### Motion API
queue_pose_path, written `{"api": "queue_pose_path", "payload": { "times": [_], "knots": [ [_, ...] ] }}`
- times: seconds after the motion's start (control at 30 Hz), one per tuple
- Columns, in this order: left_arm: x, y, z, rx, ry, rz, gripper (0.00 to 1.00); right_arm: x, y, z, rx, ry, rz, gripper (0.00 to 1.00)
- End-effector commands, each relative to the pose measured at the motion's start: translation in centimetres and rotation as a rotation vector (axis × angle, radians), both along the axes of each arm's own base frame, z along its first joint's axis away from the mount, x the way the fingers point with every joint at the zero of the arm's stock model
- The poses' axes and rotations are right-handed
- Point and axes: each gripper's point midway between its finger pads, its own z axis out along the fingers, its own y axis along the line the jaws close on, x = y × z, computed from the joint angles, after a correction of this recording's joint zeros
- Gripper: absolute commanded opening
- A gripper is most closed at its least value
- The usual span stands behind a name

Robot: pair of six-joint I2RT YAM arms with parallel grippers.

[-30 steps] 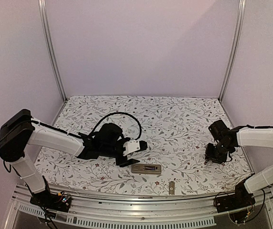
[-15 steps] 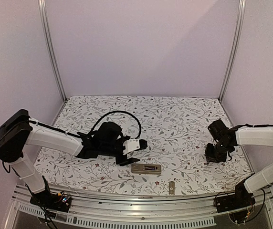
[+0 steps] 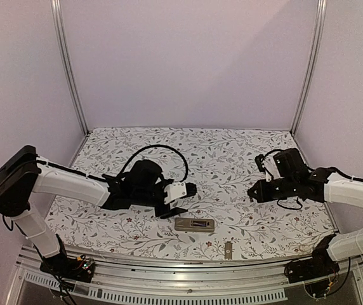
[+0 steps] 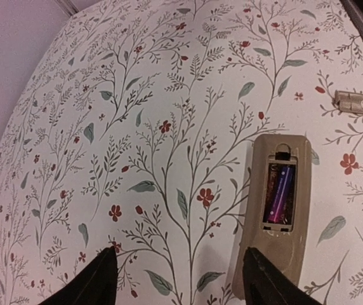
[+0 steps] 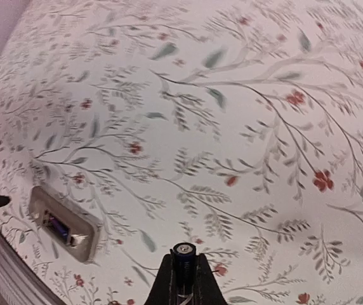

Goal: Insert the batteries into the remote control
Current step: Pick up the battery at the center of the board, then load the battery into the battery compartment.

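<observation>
One battery [image 5: 183, 251] end-on in right hand [image 5: 183, 270], remote [image 3: 194, 224] lying crosswise

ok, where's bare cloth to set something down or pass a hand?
Free: far half of the cloth behind both arms, and the gap between the open left gripper and the right gripper holding a battery. Crowded: near edge, where remote, cover piece and left gripper bunch.

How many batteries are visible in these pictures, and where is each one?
2. The first battery lies in the bay of the remote control. The second battery is gripped in the right hand. I see no other.
</observation>
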Motion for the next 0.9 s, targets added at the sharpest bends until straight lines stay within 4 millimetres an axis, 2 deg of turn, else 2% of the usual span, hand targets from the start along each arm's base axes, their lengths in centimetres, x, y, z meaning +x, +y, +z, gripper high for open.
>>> {"api": "queue_pose_path", "payload": {
  "times": [0.0,0.07,0.23,0.37,0.5,0.6,0.7,0.77,0.8,0.87],
  "knots": [
    [0.3,-0.8,2.9,-0.077,0.004,-0.007,0.67,-2.5,9.6,13.0,0.199,-0.628,0.604,0.00],
    [0.1,-0.8,3.5,-0.094,0.004,-0.015,0.66,-4.7,11.1,15.5,0.234,-0.799,0.782,0.00],
    [-0.7,-0.8,5.2,-0.148,-0.015,-0.049,0.65,-6.9,12.8,18.7,0.235,-1.006,1.011,0.00],
    [-1.3,-0.6,5.5,-0.151,-0.023,-0.073,0.65,-8.9,14.3,19.3,0.269,-1.060,1.149,0.00],
    [-2.1,-0.4,4.4,-0.110,-0.010,-0.121,0.66,-9.2,14.8,19.6,0.263,-1.090,1.163,0.00],
    [-2.9,0.4,0.9,-0.007,0.037,-0.160,0.68,-8.0,14.8,18.2,0.250,-1.053,1.091,0.00],
    [-2.1,1.4,-2.1,0.093,0.031,-0.121,0.68,-6.8,15.0,14.9,0.265,-0.963,0.995,0.00],
    [-1.8,1.9,-2.9,0.105,0.026,-0.113,0.69,-6.2,15.3,12.4,0.269,-0.911,0.941,0.00],
    [-1.8,2.0,-3.1,0.098,0.029,-0.113,0.69,-5.8,15.5,12.1,0.279,-0.916,0.907,0.00],
    [-2.0,2.3,-3.8,0.089,0.052,-0.126,0.70,-5.0,16.0,10.0,0.275,-0.872,0.877,0.00]
  ]
}}
